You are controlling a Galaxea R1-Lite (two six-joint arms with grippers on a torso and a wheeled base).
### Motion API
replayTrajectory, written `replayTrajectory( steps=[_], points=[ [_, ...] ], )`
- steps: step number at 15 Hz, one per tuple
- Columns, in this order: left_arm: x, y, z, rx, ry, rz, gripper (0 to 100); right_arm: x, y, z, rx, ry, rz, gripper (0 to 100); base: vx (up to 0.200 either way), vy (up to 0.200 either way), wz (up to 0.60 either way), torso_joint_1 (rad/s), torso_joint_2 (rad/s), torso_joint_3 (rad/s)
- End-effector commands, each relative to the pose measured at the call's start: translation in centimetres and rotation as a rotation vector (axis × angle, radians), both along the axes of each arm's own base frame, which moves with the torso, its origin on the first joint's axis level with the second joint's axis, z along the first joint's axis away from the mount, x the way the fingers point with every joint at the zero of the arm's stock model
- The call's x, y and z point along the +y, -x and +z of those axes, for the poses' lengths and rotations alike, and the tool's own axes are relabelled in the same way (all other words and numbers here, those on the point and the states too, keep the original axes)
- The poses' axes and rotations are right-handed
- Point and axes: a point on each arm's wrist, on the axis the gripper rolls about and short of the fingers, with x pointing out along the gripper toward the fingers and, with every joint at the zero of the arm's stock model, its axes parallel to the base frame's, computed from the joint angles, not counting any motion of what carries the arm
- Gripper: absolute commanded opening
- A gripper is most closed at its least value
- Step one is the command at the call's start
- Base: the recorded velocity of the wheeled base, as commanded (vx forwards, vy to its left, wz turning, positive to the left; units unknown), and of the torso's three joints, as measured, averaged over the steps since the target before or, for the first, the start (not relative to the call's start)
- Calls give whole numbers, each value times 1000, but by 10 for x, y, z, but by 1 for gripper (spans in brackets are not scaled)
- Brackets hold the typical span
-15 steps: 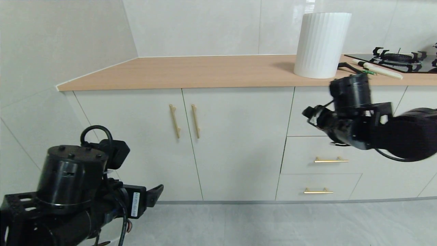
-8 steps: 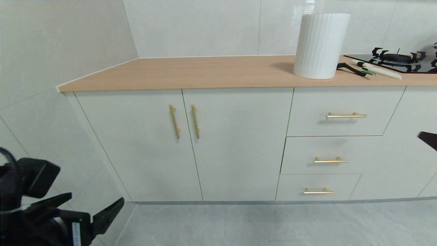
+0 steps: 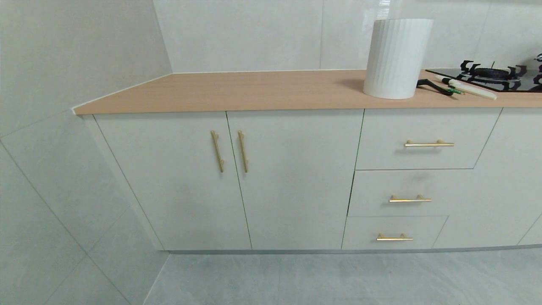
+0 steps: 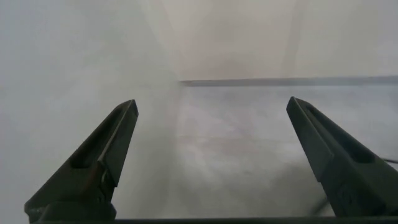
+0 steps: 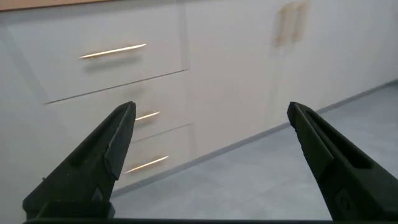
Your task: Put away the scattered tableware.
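Note:
A tall white ribbed container (image 3: 397, 58) stands on the wooden countertop (image 3: 254, 90) at the right. Just beyond it lie a black-handled utensil (image 3: 434, 87) and a pale cream-handled utensil (image 3: 468, 88), near the edge of the black gas hob (image 3: 493, 76). My left gripper (image 4: 211, 149) is open, low down, facing the grey floor and the foot of a wall. My right gripper (image 5: 211, 149) is also open with nothing between its fingers; it faces the cabinet drawers (image 5: 99, 62) from some distance.
Below the countertop are two cupboard doors with gold handles (image 3: 230, 151) and a stack of three drawers with gold handles (image 3: 428, 144). A tiled wall closes the left side. Grey floor (image 3: 338, 279) stretches in front of the cabinets.
Both arms have moved aside and out of the head view: the right one left first, the left one shifted to the lower left and then out. The top drawer handle is now uncovered.

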Motion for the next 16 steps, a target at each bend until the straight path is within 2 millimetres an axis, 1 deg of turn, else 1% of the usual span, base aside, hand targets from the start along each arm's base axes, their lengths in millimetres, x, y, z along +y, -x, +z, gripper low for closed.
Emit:
replayTrajectory(
  steps=[1,2,3,4,5,6,7,8,9,10,12,13,14,15,16],
  points=[
    [4,30,-15,-153,3,131,100,2,22,-24,-104,38,-98,100,0,0,0,0,0,0],
    [4,33,-20,-168,5,158,100,1,22,-34,-104,37,-89,100,0,0,0,0,0,0],
    [4,34,-23,-171,4,167,100,1,22,-38,-110,35,-84,100,0,0,0,0,0,0],
    [3,31,-37,-132,5,190,100,1,16,-50,-96,36,-78,100,0,0,0,0,0,0],
    [2,30,-44,-120,9,219,100,1,15,-54,-85,37,-71,100,0,0,0,0,0,0],
    [1,31,-44,-144,13,243,100,1,14,-57,-51,37,-55,100,0,0,0,0,0,0],
    [-1,37,-45,-208,23,252,100,2,12,-62,-13,28,-18,100,0,0,0,0,0,0],
    [-1,36,-46,-222,44,264,100,3,11,-66,14,15,26,100,0,0,0,0,0,0],
    [-1,34,-48,-272,107,278,100,4,10,-71,60,4,84,100,0,0,0,0,0,0],
    [-1,32,-50,-291,98,259,100,5,10,-72,64,-3,120,100,0,0,0,0,0,0],
    [-5,25,-53,-350,100,77,100,8,9,-71,64,17,288,100,0,0,0,0,0,0],
    [-7,24,-54,-357,147,-34,100,10,8,-71,66,24,352,100,0,0,0,0,0,0],
    [-8,24,-54,-358,184,-66,100,10,8,-71,66,25,378,100,0,0,0,0,0,0],
    [-9,24,-54,-352,184,-100,100,13,8,-71,64,31,491,100,0,0,0,0,0,0],
    [-9,24,-55,-343,178,-114,100,15,8,-77,120,32,570,100,0,0,0,0,0,0]
  ],
)
